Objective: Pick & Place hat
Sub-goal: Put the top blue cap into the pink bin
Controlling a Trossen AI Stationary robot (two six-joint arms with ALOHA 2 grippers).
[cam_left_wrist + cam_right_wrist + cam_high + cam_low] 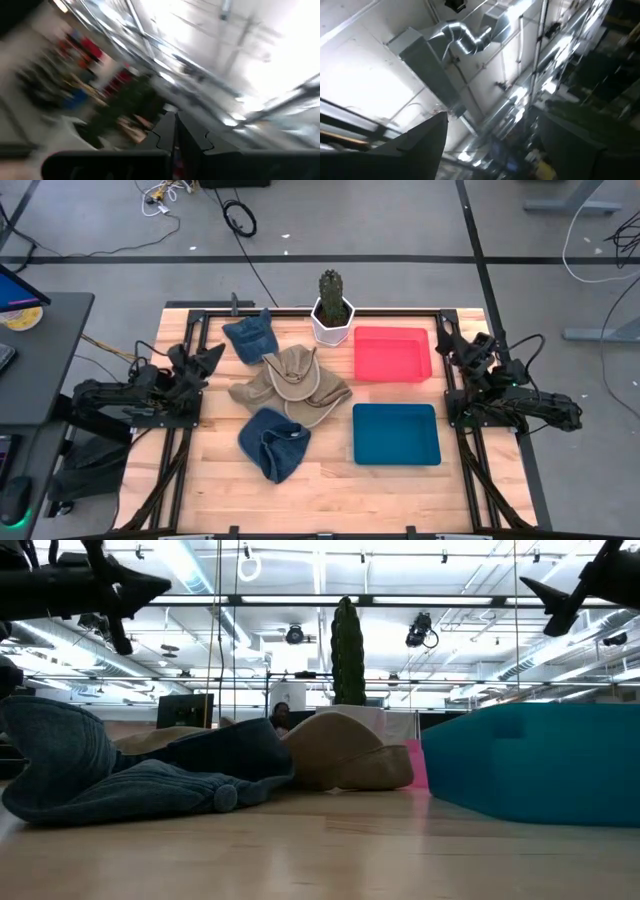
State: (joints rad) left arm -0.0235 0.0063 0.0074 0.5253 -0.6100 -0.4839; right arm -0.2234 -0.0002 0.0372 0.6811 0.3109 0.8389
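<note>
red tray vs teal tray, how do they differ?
The red tray is red and lies farther back, beside the white cactus pot; the teal tray is blue-green and lies nearer the front edge. Both are empty, rectangular, similar in size, on the table's right half.

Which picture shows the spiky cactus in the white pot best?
The high view: the cactus and its white pot both show whole, at the table's far edge. The low view shows the cactus but only the top of its pot behind the tan hat. The wrist views point up at the ceiling.
</note>
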